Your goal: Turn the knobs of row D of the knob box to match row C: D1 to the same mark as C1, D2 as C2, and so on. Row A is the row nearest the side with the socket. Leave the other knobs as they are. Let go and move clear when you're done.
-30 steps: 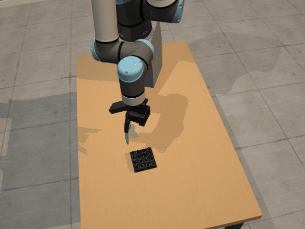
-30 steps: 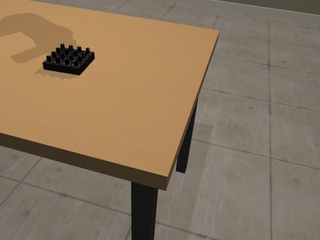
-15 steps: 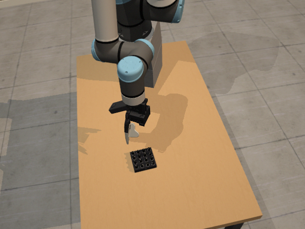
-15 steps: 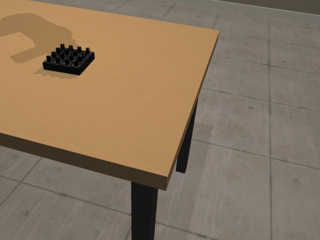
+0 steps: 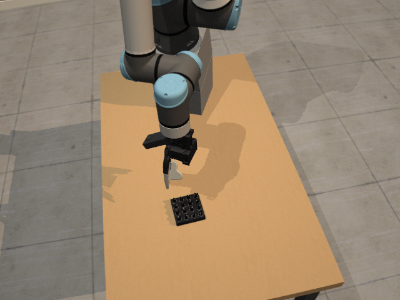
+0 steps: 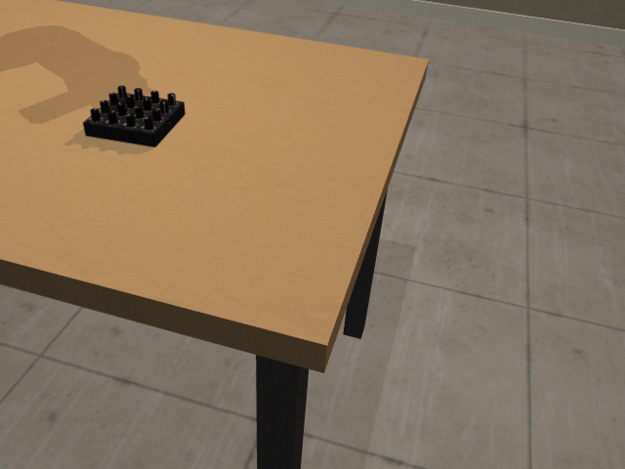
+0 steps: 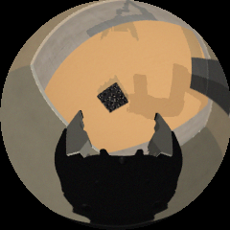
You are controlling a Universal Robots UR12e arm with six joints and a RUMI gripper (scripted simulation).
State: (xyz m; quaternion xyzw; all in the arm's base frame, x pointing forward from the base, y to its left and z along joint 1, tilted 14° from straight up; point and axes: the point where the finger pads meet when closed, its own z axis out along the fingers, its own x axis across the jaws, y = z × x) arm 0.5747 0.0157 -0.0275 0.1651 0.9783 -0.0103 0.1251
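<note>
The knob box (image 5: 187, 209) is seen flat on the bench (image 5: 274, 225), its sixteen knobs tightly packed. The gripper (image 5: 172, 177) is held high above and beside it, fully spread and empty. Knob marks and the socket side cannot be read, so row D may be misidentified, or a neighbouring knob nudged by wide jaws.

Lying flat on the tabletop (image 5: 258, 206), the knob box (image 5: 187, 209), with bare wood showing on all four sides of it. Hanging well above the knob box and off to its arm-base side, the tool (image 5: 170, 175), fingers spread wide with nothing between them. Standing well apart from the knob box at the far end, the grey pedestal (image 5: 206, 64). Crowding the box top, sixteen upright knobs (image 6: 132, 106), only narrow gaps between neighbours.
</note>
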